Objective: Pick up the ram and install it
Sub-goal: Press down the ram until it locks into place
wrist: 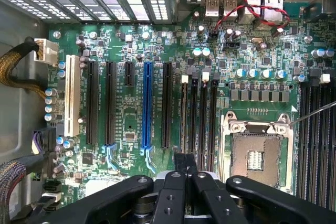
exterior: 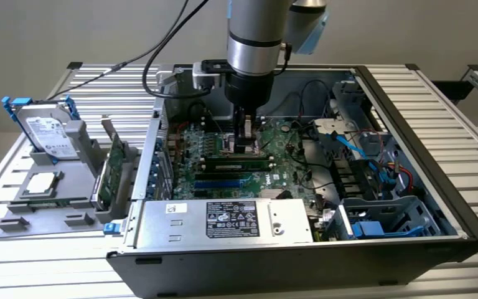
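The ram (exterior: 237, 165), a long green stick with dark chips, stands on edge along the memory slots of the motherboard (exterior: 285, 146) inside the open case. My gripper (exterior: 244, 148) hangs straight down over the stick's middle, its tips at or just above the top edge; contact cannot be told. In the wrist view the gripper (wrist: 185, 162) is shut, its fingers (wrist: 178, 167) pressed together with nothing between them. They sit over the memory slot (wrist: 184, 119) nearest the blue slot (wrist: 146, 103). The CPU socket (wrist: 257, 150) lies beside them.
A grey holder (exterior: 65, 208) on the exterior view's left carries a hard drive (exterior: 46, 131), a CPU (exterior: 42, 182) and a green expansion card (exterior: 114, 165). The power supply (exterior: 222, 219) fills the case's near side. Cables (exterior: 363, 149) and a drive cage (exterior: 388, 218) crowd the exterior view's right.
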Action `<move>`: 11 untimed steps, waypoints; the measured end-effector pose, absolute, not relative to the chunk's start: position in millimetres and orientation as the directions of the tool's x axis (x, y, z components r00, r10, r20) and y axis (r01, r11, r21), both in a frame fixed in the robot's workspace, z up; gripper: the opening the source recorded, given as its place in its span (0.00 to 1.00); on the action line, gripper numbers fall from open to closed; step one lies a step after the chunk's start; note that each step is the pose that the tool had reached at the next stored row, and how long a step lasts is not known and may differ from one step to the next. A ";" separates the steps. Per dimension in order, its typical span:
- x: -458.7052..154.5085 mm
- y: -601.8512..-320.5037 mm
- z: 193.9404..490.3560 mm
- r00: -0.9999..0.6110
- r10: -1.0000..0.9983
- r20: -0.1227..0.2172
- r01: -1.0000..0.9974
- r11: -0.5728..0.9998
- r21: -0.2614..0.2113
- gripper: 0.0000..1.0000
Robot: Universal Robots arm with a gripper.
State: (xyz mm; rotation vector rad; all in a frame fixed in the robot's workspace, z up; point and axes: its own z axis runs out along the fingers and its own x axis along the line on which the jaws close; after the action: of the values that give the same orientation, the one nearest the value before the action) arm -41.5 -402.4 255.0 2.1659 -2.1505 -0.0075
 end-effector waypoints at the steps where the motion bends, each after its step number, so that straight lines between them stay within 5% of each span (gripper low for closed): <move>1: -41.5 -402.4 254.9 -0.003 -0.998 0.059 -0.998 0.007 0.067 0.11; 11: -41.5 -402.4 255.0 -0.157 -0.986 0.059 -0.985 0.161 0.067 0.11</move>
State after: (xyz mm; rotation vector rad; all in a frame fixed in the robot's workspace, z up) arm -41.5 -402.4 255.0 1.9789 -2.3246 -0.0189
